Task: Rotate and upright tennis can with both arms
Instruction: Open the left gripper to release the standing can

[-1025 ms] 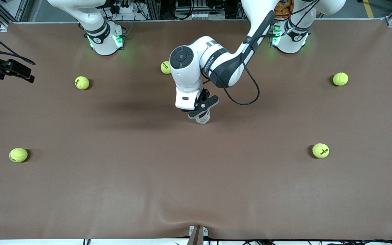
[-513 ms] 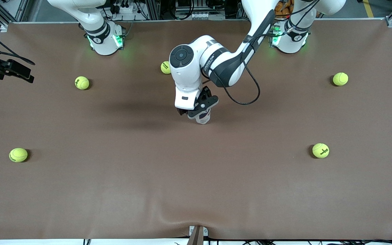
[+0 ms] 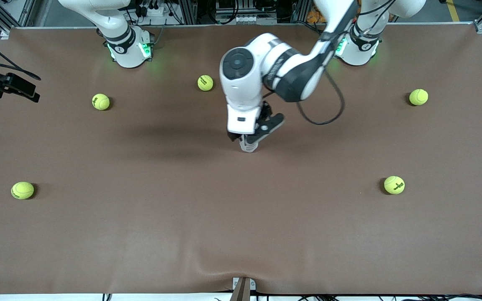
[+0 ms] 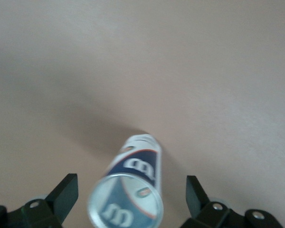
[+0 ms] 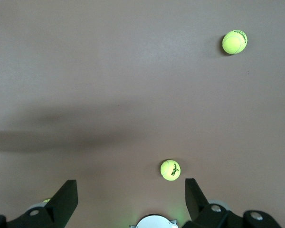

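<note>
Tennis can stands upright on table, directly under left gripper, fingers wide, not touching. Right gripper waits, wide, empty.

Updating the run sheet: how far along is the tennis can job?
Nearly finished. Done: the slim white and dark blue tennis can stands upright mid-table. In hand: nothing; the left gripper is open above the can, fingers clear of it. The right gripper waits open at the right arm's end of the table. Left: withdraw the left arm.
</note>
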Tool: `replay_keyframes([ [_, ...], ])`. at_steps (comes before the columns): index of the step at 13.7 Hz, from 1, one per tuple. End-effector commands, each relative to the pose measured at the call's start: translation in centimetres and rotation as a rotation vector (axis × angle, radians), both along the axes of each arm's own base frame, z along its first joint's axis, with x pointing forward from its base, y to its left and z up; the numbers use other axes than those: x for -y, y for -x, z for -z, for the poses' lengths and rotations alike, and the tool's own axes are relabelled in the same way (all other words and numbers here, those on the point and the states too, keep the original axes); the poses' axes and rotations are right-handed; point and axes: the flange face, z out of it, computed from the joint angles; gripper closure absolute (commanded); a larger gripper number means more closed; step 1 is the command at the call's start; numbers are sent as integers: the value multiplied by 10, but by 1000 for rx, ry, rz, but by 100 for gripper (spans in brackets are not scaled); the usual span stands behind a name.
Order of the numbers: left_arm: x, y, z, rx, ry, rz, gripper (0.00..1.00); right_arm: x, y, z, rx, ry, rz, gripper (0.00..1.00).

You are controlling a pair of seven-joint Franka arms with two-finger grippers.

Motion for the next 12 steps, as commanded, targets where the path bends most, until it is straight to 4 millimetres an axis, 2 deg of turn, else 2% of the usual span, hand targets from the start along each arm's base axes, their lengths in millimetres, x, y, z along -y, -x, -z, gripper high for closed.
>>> replay_keyframes([
  [1, -30, -7, -33, -34, 14, 2, 0, 0, -1, -5, 12, 3, -13, 0],
  [4, -70, -27, -76, 12, 42, 21, 0, 0, -1, -5, 12, 0, -13, 0],
  [6, -115, -39, -117, 31, 55, 15, 0, 0, -1, -6, 13, -1, -12, 0],
  [8, -166, -52, -149, 36, 64, 103, 0, -2, -1, -4, 10, -3, -16, 0],
  [10, -197, -54, -166, 26, 37, 219, 0, -5, -3, -1, 4, -3, -21, 0],
  [11, -209, -47, -184, 39, 16, 257, 0, -5, -3, 0, 3, -3, -21, 0],
  [12, -230, -51, -194, 44, 8, 263, 0, -6, -4, 1, 1, -3, -22, 0],
])
